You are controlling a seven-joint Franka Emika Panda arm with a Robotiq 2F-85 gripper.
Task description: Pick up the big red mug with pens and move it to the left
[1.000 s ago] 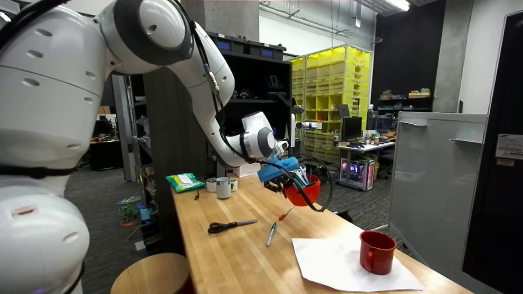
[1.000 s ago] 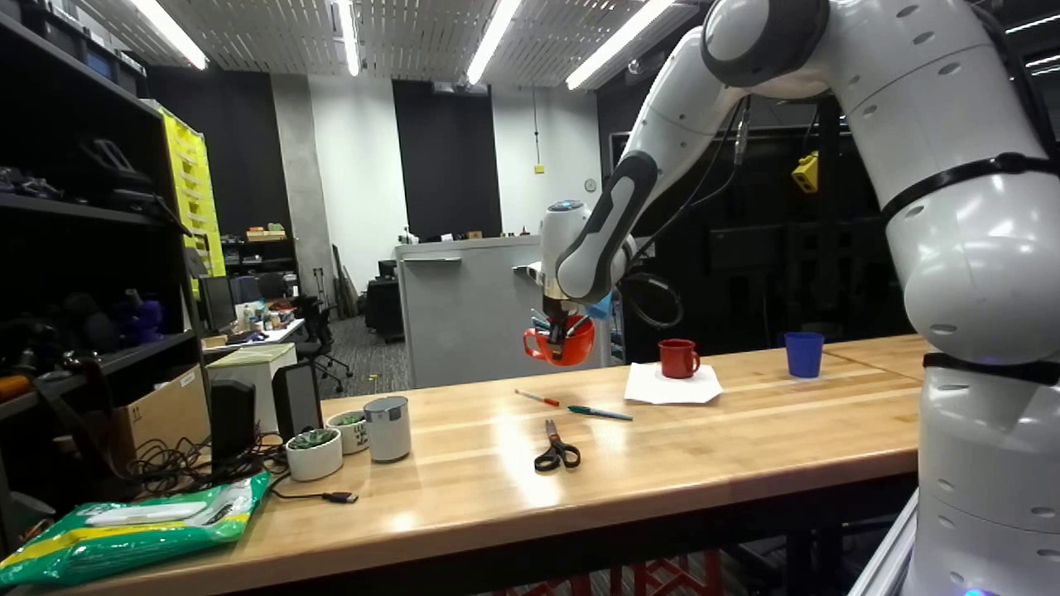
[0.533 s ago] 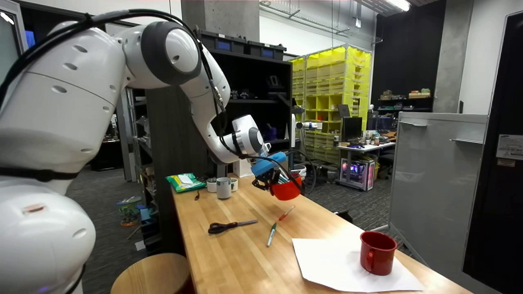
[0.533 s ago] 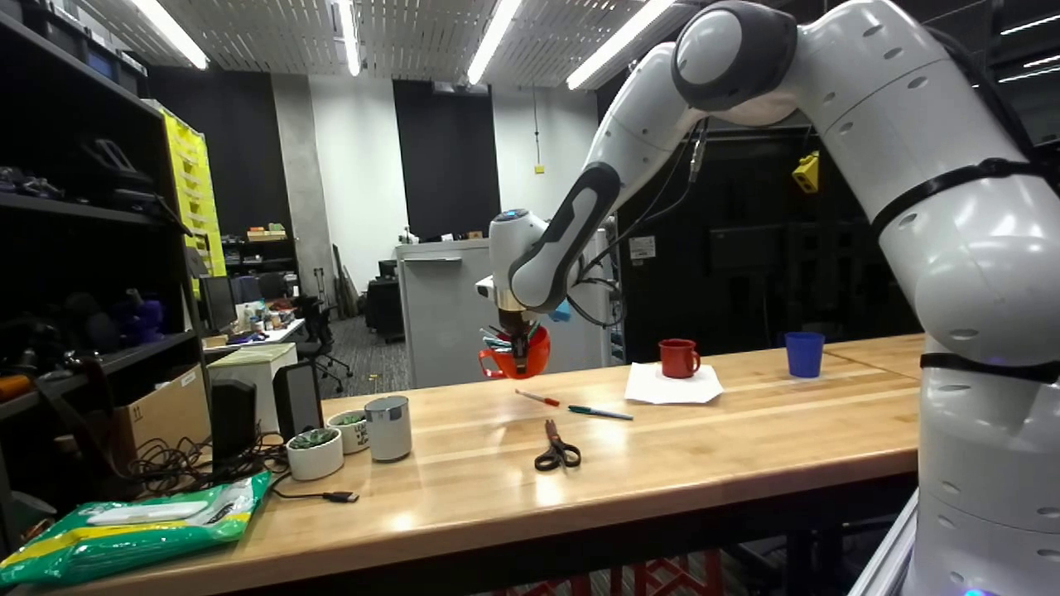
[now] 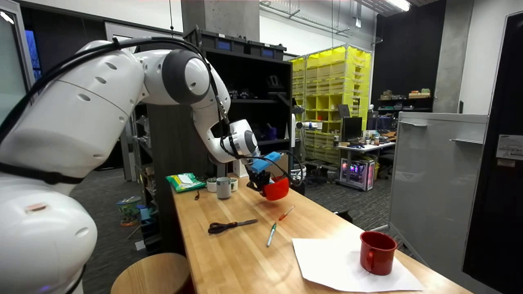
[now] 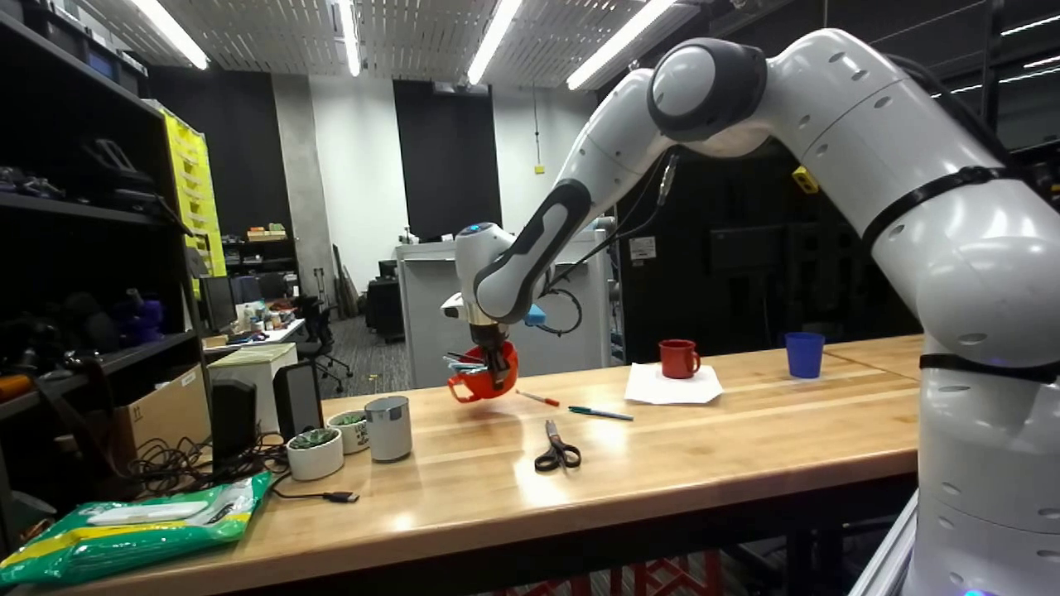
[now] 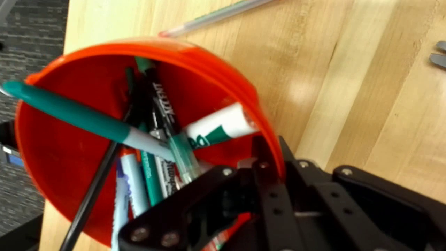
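While its jaws stand closed to about the thickness of the wall, the gripper point(image 7: 272, 150) has hold of the big red mug point(image 5: 278, 190) by the rim, one finger inside and one outside. The mug is tilted, at or just above the table point(image 5: 229, 261); contact with the wood cannot be confirmed. Position: near the table's long edge, between the grey cup point(image 6: 389, 434) and the red pen point(image 5: 286, 213), closer to the pen. Contents: pens point(image 7: 148, 144) leaning in several directions, among them a teal-capped pen point(image 7: 73, 113) crossing the rim and a white marker point(image 7: 228, 120), with a thin black rod point(image 7: 92, 195) alongside. Some are partly hidden by the gripper.

On the table, a green pen point(image 5: 271, 235) lies near the red pen, with scissors point(image 5: 229, 226) apart from both. A sheet of white paper point(image 5: 320, 259) carries the smaller, dark red mug point(image 5: 378, 255), upright and well apart from the gripper. In an exterior view a blue cup point(image 6: 804, 354) stands farther along, past the paper. Two potted plants point(image 6: 313, 458) stand beside the grey cup, and a green packet point(image 6: 141, 530) lies near them.
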